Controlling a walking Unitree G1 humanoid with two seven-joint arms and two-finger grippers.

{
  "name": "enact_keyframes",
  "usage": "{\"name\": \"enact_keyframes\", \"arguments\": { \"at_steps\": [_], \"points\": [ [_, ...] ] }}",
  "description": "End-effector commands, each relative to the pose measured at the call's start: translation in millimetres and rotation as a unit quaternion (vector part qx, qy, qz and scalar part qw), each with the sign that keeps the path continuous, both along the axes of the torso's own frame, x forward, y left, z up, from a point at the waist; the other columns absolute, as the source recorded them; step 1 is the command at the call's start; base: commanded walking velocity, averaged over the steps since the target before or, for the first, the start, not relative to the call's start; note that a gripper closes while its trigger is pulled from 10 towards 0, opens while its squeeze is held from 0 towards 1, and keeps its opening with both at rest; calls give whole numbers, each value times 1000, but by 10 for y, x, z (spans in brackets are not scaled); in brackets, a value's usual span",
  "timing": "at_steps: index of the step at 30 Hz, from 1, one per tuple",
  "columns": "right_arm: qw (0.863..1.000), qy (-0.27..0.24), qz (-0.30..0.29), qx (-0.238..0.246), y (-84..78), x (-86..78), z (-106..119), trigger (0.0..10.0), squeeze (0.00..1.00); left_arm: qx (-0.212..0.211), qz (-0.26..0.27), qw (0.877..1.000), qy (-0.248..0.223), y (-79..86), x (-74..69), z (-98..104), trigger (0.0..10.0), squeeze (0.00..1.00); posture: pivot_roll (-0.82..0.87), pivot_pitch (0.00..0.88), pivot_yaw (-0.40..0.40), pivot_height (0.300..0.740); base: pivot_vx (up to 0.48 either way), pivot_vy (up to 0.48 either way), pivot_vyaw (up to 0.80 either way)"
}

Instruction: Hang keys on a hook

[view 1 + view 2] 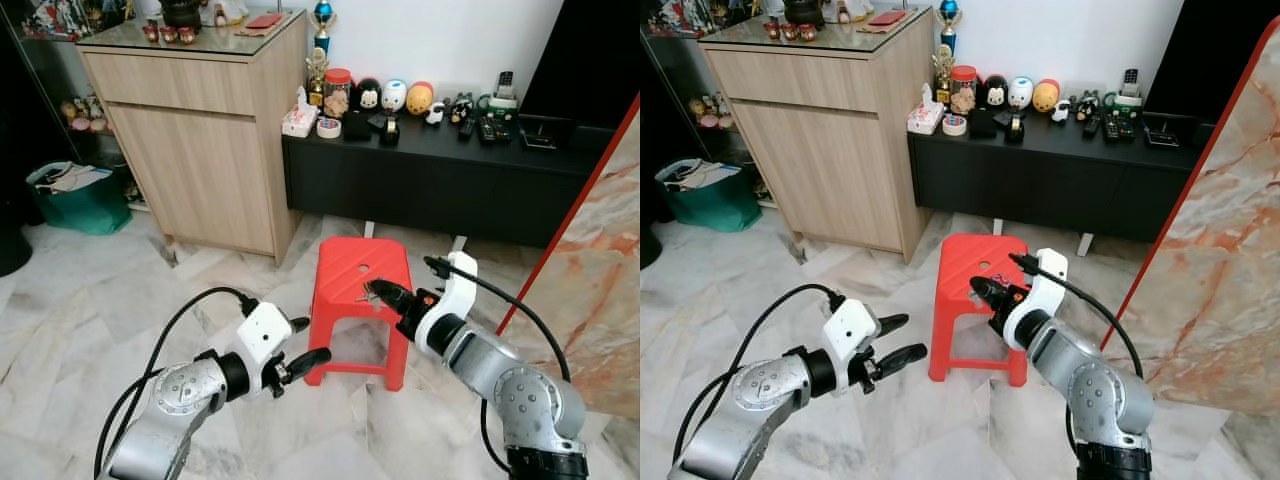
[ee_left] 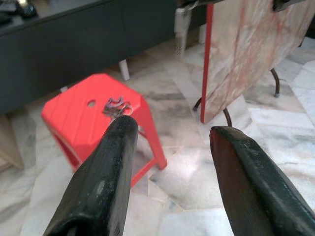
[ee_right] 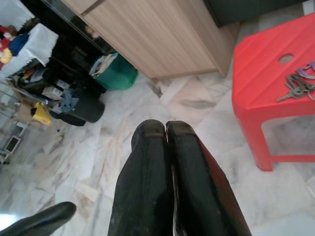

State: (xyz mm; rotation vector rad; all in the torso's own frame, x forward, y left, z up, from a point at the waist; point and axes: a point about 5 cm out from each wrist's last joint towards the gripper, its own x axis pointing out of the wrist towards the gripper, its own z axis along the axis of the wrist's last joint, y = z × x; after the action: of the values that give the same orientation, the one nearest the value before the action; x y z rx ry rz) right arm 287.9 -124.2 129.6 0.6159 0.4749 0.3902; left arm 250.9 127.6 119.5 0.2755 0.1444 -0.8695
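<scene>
- We look along our left gripper (image 2: 170, 142), its two black fingers spread apart above the floor.
- Beyond them, keys (image 2: 116, 106) lie on a red stool (image 2: 74, 115).
- A marble slab (image 2: 251, 46) stands near.

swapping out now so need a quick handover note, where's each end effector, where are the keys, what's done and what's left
Left end effector: open and empty, hovering low over the marble floor to the left of the red stool.
Right end effector: fingers shut on a small, thin, silvery thing, held over the stool's right side near the keys.
Keys: lying flat on the stool's top beside its round hole, not gripped.
Done: robot stands in front of the stool with both arms raised.
Left: pick up the keys, find a hook and hang them. I cannot make out a hook from here.
</scene>
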Motion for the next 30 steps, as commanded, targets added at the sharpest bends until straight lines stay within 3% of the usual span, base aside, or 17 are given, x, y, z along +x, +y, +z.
{"name": "enact_keyframes", "arguments": {
  "at_steps": [1, 4, 9, 14, 21, 23, 30],
  "points": [
    [1000, 12, -6, -7, -24, 21, -6, 10000, 0, -1, 4, 1000, -22, 13, 30, 132, 10000, 0, 76, 0, -58, 740, 0, 0, 0],
    [999, 27, -12, -20, -38, 16, -67, 10000, 0, -2, 5, 1000, -21, 7, 15, 130, 10000, 0, 78, 0, -56, 740, 0, 0, 0],
    [994, 93, -49, -34, -73, -7, -244, 10000, 0, -6, 5, 1000, -19, -38, -16, 138, 10000, 0, 84, 0, -56, 740, 0, 0, 0],
    [989, 144, -29, -29, 101, -55, -360, 10000, 0, -4, 7, 1000, -12, -102, 5, 70, 10000, 0, 81, 0, -98, 740, 0, 0, 0],
    [988, 155, -9, -6, 280, -34, -361, 10000, 0, 1, -18, 1000, 21, -257, 9, -25, 10000, 0, 73, 0, -89, 740, 0, 0, 0],
    [988, 156, 4, 5, 382, -27, -357, 10000, 0, 32, -29, 999, 28, -255, 28, -53, 10000, 0, 77, 0, -81, 740, 0, 0, 0],
    [989, 144, 26, 32, 573, -22, -247, 10000, 0, 61, -55, 996, 36, -298, 16, -81, 10000, 0, 77, 0, -71, 740, 0, 0, 0]
  ]
}}
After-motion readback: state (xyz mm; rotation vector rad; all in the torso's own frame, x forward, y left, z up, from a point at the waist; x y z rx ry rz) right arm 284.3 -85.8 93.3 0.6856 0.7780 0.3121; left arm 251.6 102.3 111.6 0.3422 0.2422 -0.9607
